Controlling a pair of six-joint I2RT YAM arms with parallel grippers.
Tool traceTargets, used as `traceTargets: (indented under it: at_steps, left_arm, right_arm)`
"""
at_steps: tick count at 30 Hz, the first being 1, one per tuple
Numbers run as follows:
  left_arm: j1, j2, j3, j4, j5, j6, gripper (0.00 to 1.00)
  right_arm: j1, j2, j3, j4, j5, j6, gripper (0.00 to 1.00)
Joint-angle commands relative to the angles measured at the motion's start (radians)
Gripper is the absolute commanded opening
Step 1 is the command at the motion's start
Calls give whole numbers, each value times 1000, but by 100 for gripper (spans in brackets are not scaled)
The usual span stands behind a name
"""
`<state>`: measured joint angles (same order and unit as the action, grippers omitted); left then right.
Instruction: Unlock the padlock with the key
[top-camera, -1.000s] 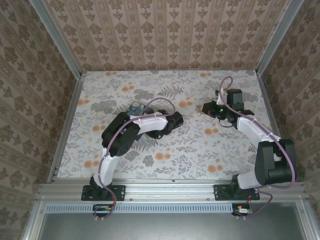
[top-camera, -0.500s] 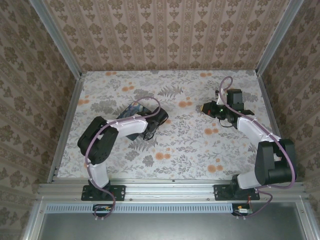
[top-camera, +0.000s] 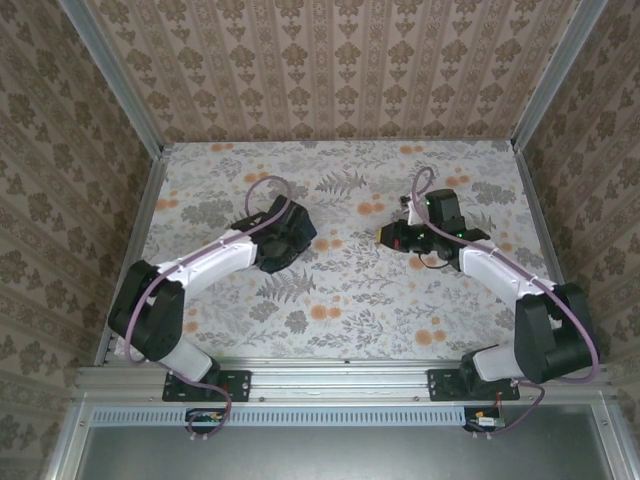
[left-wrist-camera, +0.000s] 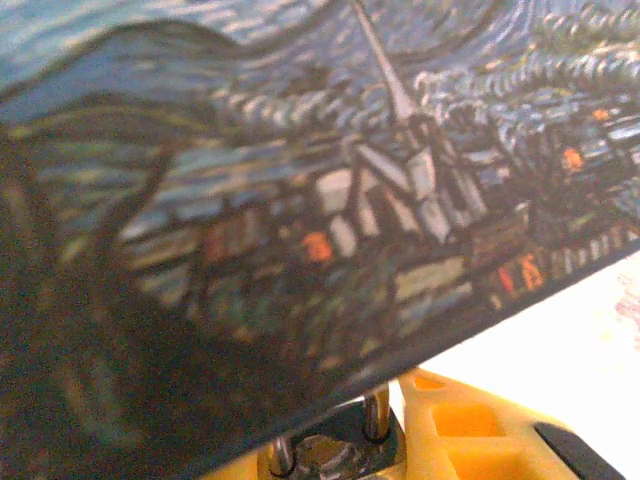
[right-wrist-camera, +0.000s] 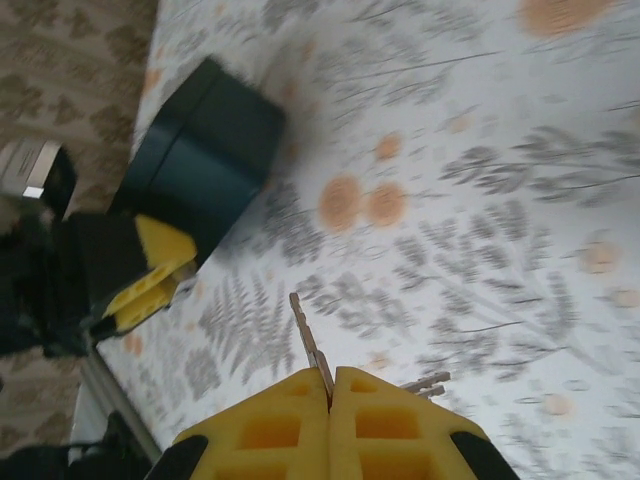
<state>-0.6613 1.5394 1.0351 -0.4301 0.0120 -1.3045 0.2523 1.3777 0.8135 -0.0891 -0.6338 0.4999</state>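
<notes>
My right gripper (right-wrist-camera: 331, 385) pinches the key (right-wrist-camera: 308, 340), blade toward eleven o'clock; my left gripper holds the padlock. Next, probably: align key with padlock (left-wrist-camera: 335, 455).

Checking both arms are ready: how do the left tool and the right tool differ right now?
The right tool pinches the key, blade sticking out; the left tool holds the padlock, shackle toward the blue tin. The left tool sits right beside that tin; the right tool is well apart from it. Both have yellow pads.
</notes>
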Motion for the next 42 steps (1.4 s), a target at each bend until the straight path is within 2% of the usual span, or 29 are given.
traceTargets:
  at_steps: [1,4,11,14,18,28,42]
  left_arm:
    - [38,-60,-22,44,154,77,5]
    - [76,-93,-33,58,216,92,5]
    - [121,-151,-82,160,318,35,5]
    - [122,-171,-95,181,343,11,5]
    - [130,-201,-145,227,372,-42,4]
    - [159,-277,-249,327,418,-116,4]
    - [176,-304,-273,329,439,-128,4]
  right_arm:
    - [73,-38,-23,17,-100,4,0]
    - [145,-52,-62,92,-147,55,0]
    - [304,-35,-136,351,-87,235,0]
    - [350,5,-135,463,-46,290,0]
    - [361,60,-134,586,-3,344,0]
    - [389,104,-83,567,52,319,0]
    - [416,168,-49,600,93,310,0]
